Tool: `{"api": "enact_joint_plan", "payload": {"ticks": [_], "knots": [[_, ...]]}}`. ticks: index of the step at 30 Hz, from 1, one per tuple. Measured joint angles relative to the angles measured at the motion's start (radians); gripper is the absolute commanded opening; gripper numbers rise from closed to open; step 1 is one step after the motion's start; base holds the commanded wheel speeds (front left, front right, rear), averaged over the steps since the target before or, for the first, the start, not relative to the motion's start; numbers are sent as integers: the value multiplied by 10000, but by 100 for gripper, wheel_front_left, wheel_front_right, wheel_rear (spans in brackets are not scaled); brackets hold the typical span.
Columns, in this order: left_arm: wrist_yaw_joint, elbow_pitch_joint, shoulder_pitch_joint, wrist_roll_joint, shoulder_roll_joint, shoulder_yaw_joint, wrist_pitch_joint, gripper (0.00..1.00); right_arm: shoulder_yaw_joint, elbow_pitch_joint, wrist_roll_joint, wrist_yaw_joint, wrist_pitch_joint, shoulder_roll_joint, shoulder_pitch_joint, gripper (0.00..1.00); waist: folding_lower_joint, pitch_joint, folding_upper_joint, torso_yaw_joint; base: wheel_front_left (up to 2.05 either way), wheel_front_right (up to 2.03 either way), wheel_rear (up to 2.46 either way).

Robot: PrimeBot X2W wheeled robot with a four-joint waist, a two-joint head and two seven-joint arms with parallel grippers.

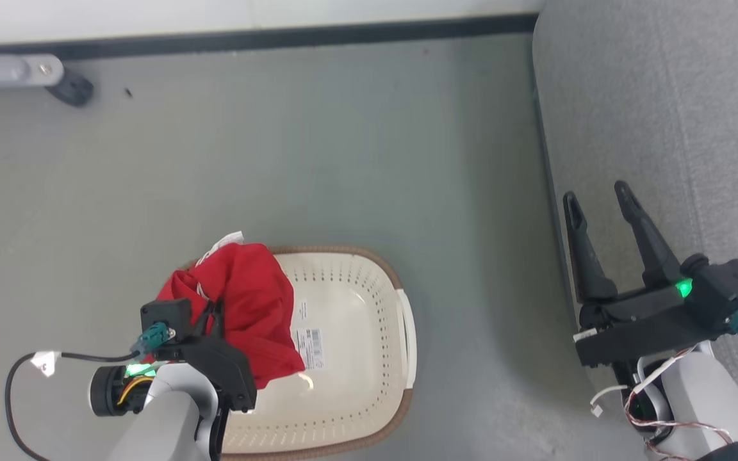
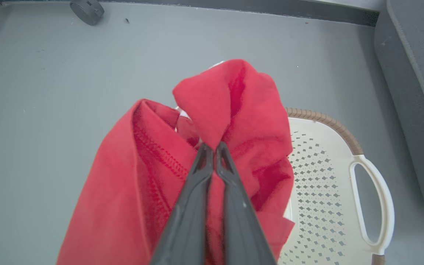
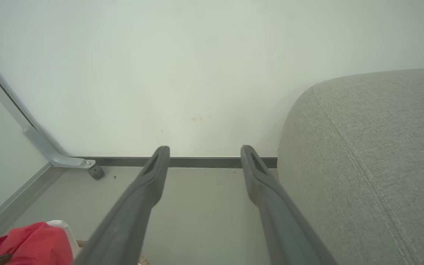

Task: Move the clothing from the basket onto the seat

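The red clothing hangs bunched above the left side of the cream basket, its lower folds still over the basket's inside. My left gripper is shut on it; in the left wrist view the two fingers pinch a red fold, with the basket below to the right. My right gripper stands open and empty over the near edge of the grey seat. In the right wrist view its fingers point at the wall, the seat lies to the right, and the clothing peeks in at lower left.
Grey floor lies between basket and seat. A metal frame leg with a black caster stands at the far left by the dark skirting. A white label sticks to the basket's inside. The seat rises right of the basket.
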Motion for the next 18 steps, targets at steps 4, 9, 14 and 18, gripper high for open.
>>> {"api": "enact_joint_plan", "payload": {"ticks": [4,9,14,18], "knots": [[-67,-374,301,2,25,42,0,0,6,199,0,0,-2,0,319,100,1,-584,0,72,0,0,0],[-159,-1204,617,73,84,125,-2,0,10,320,2,0,-2,-2,725,100,1,-1257,0,156,0,0,0],[-257,-2121,948,345,203,86,-2,0,65,491,13,0,-2,12,1057,100,0,-1856,0,232,0,0,0],[-332,-2928,1299,554,305,25,-2,0,148,533,13,0,-4,77,1266,100,0,-2290,0,264,0,0,0]]}}
